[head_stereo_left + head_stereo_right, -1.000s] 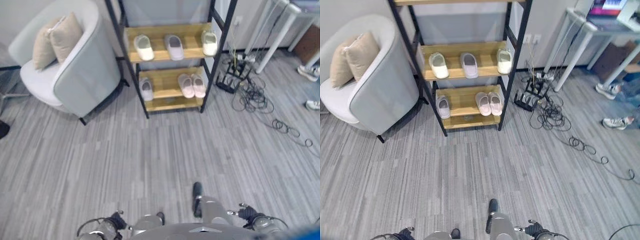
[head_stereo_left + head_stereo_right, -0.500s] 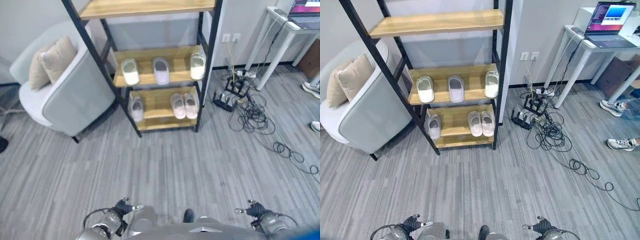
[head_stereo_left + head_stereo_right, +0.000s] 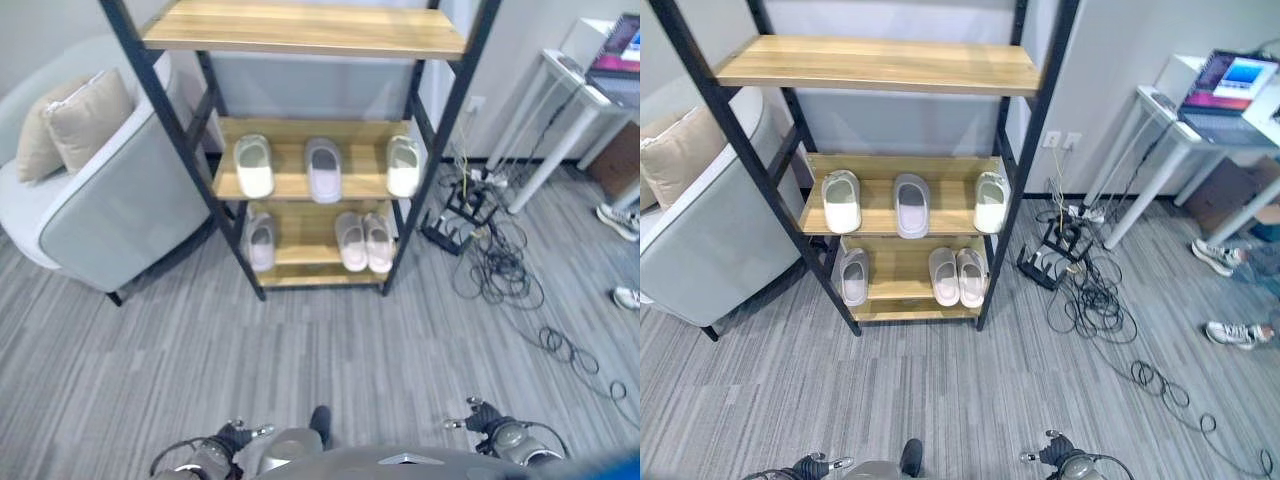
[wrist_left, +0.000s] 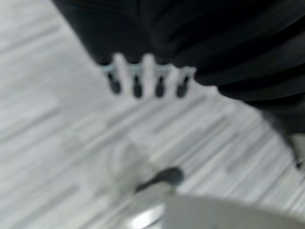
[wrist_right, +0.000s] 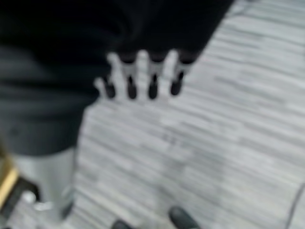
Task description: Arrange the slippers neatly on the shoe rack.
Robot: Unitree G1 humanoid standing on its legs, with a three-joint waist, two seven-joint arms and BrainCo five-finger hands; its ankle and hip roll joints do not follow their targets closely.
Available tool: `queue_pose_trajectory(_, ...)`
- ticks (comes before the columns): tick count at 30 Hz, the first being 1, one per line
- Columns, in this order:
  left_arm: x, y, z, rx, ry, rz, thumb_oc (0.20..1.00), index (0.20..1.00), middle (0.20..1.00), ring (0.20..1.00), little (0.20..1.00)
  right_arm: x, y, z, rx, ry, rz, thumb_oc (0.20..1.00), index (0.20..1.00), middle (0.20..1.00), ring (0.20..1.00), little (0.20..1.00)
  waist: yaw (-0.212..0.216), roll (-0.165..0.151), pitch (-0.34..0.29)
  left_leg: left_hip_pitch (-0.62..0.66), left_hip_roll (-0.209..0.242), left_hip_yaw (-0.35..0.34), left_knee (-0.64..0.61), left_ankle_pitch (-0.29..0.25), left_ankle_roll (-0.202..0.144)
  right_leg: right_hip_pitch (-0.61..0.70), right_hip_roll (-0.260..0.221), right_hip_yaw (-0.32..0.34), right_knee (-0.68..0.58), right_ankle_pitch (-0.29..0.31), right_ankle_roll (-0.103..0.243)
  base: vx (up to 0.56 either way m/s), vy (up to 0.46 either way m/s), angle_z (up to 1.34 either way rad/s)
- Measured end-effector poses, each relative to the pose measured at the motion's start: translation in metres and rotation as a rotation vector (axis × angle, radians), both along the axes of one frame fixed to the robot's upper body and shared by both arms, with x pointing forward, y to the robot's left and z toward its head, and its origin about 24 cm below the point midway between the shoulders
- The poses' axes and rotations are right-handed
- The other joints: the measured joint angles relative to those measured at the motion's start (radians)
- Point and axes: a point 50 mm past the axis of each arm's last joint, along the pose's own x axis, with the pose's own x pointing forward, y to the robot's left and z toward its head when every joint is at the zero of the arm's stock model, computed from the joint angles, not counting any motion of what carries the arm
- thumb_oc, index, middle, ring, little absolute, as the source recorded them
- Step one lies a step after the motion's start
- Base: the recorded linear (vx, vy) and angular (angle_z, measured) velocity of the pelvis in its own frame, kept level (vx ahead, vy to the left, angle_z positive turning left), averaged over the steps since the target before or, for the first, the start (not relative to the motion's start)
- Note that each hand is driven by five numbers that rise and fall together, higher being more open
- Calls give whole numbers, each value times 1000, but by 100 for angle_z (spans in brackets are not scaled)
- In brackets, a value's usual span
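Six slippers sit on the shoe rack (image 3: pixel 300 30) in the left eye view: three spread along the middle shelf and three on the bottom one. On the middle shelf a white slipper (image 3: pixel 253 165) lies at the left, a grey slipper (image 3: pixel 323 169) in the centre, and another white slipper (image 3: pixel 403 165) at the right end. Below, a lone pale slipper (image 3: pixel 261 241) lies at the left, well apart from a pink pair (image 3: pixel 363 241) set side by side and touching. One armchair (image 3: pixel 120 215) stands left of the rack, holding two beige cushions (image 3: pixel 62 122).

Right eye view: the same six slippers, plus one open laptop (image 3: pixel 1232 92) on a white table (image 3: pixel 1160 125), a tangle of floor cables (image 3: pixel 1090 300), and a person's two sneakers (image 3: pixel 1225 295) at the right (barely seen from the other eye).

Left wrist view: the left hand (image 4: pixel 143 78) hangs over bare grey floor (image 4: pixel 57 119), fingers straight, holding nothing.

Right wrist view: the right hand (image 5: pixel 143 74) hangs likewise, fingers extended and empty.
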Motion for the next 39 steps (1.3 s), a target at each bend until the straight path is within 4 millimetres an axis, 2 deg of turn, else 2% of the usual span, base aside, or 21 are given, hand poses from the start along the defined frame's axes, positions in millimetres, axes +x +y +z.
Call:
queue_pose_trajectory(1,1,4,1,7,-5,13,1000,1000,1000,1000,1000,3,3,0,12,-9,10,1000,1000,1000,1000,1000,0,7,3,9,2,-2,6,-23,6,-59,-18,-2,146,5,19,133,50,6)
queue_pose_trajectory(2,-3,9,2,18,5,25,1000,1000,1000,1000,1000,8,9,1,28,-28,22,1000,1000,1000,1000,1000,-1,9,7,21,-8,-8,10,-40,21,-120,-53,-8,282,6,58,145,33,7)
queue_pose_trajectory(4,-11,12,1,30,28,38,1000,1000,1000,1000,1000,8,14,1,45,-34,26,1000,1000,1000,1000,1000,-4,6,5,40,-24,-13,10,-57,48,-152,-103,-12,323,-12,69,151,-9,14)
queue_pose_trajectory(7,-14,8,-1,18,34,43,1000,1000,1000,1000,1000,0,14,-2,50,-13,21,1000,1000,1000,1000,1000,-29,31,17,50,-15,-64,8,-52,55,-168,-125,6,73,-12,40,163,-73,44)
queue_pose_trajectory(8,-17,8,-2,17,44,47,1000,1000,1000,1000,1000,-3,14,-3,50,-6,19,1000,1000,1000,1000,1000,-38,35,22,50,-7,-75,7,-49,52,-163,-112,17,-45,29,31,155,-128,39)
queue_pose_trajectory(9,-21,7,-2,18,57,51,1000,1000,1000,1000,1000,-10,13,-5,49,10,14,1000,1000,1000,1000,1000,-43,32,25,55,-8,-84,5,-55,41,-183,-106,17,-124,92,23,188,-165,36)
queue_pose_trajectory(10,-25,3,-4,7,70,54,1000,1000,1000,1000,1000,-10,12,-4,47,9,14,1000,1000,1000,1000,1000,-56,39,28,60,2,-103,7,-68,26,-195,-75,34,-154,153,-5,228,-242,33)
queue_pose_trajectory(11,-32,2,-6,1,85,55,1000,1000,1000,1000,1000,-8,11,-3,42,2,14,1000,1000,1000,1000,1000,-66,42,24,61,22,-113,10,-81,4,-166,-32,59,-225,202,-13,156,-186,45)
queue_pose_trajectory(12,-41,-1,-8,-7,103,60,1000,1000,1000,1000,1000,-10,4,-3,20,10,16,1000,1000,1000,1000,1000,-66,63,19,96,55,-132,2,-97,-18,-92,2,36,-303,236,-60,144,-256,37)
queue_pose_trajectory(13,-44,-3,-9,-12,110,62,1000,1000,1000,1000,1000,-10,-4,-1,-3,5,20,1000,1000,1000,1000,1000,-58,76,1,106,69,-132,16,-103,-44,-60,21,29,-342,240,-95,44,-236,41)
queue_pose_trajectory(15,-44,-8,-10,-23,109,62,1000,1000,1000,1000,1000,8,-18,10,-40,-61,20,1000,1000,1000,1000,1000,-44,90,-6,62,65,-128,131,-103,-94,-6,34,3,-423,255,-112,1,-200,35)
queue_pose_trajectory(17,-20,-11,-7,-27,52,41,1000,1000,1000,1000,1000,29,-16,18,-50,-134,39,1000,1000,1000,1000,1000,-30,50,15,-96,21,-99,385,-91,-173,-7,6,-10,-439,266,-144,47,-36,23)
queue_pose_trajectory(18,-13,-10,-5,-19,26,42,1000,1000,1000,1000,1000,39,-10,22,-54,-170,79,1000,1000,1000,1000,1000,-31,35,24,-154,43,-22,435,-103,-163,3,6,-31,-455,273,-146,105,6,28)
queue_pose_trajectory(21,-10,-9,-4,-4,5,40,1000,1000,1000,1000,1000,52,-4,28,-51,-230,118,1000,1000,1000,1000,1000,-31,44,24,-136,114,36,240,-70,-174,27,28,-55,-474,258,-161,114,15,24)
queue_pose_trajectory(22,-7,-6,-3,1,-11,44,1000,1000,1000,1000,1000,62,-10,37,-48,-265,130,1000,1000,1000,1000,1000,-34,40,26,-132,138,35,150,-29,-195,30,33,-66,-469,248,-162,108,50,21)
queue_pose_trajectory(24,-4,-7,-2,-6,-28,39,1000,1000,1000,1000,1000,71,-26,61,-69,-397,150,1000,1000,1000,1000,1000,-44,57,35,-127,158,39,116,-8,-186,17,47,-67,-450,253,-156,114,162,6)
queue_pose_trajectory(25,-10,-4,-3,4,-18,50,1000,1000,1000,1000,1000,77,-31,71,-90,-471,145,1000,1000,1000,1000,1000,-55,44,31,-106,175,35,89,-5,-184,8,51,-46,-434,244,-141,98,175,-34)
queue_pose_trajectory(27,-19,6,-1,34,-8,73,1000,1000,1000,1000,1000,76,-20,70,-88,-489,188,1000,1000,1000,1000,1000,-64,23,40,-68,192,28,32,28,-200,-11,52,-33,-400,201,-70,137,191,-39)
queue_pose_trajectory(30,-14,12,1,62,-36,101,1000,1000,1000,1000,1000,50,-6,52,-53,-406,216,1000,1000,1000,1000,1000,-72,1,72,-51,233,2,3,40,-212,-8,72,-28,-381,189,-93,167,231,-3)
queue_pose_trajectory(36,-29,6,-3,54,1,145,1000,1000,1000,1000,1000,50,-4,61,-42,-463,236,1000,1000,1000,1000,1000,-86,25,73,-36,249,40,-24,49,-216,14,90,-18,-404,197,-108,166,301,-11)
queue_pose_trajectory(39,-30,3,-4,44,-1,157,1000,1000,1000,1000,1000,50,-9,63,-44,-473,204,1000,1000,1000,1000,1000,-85,33,62,-48,224,39,25,40,-212,15,82,-12,-402,188,-116,141,331,6)
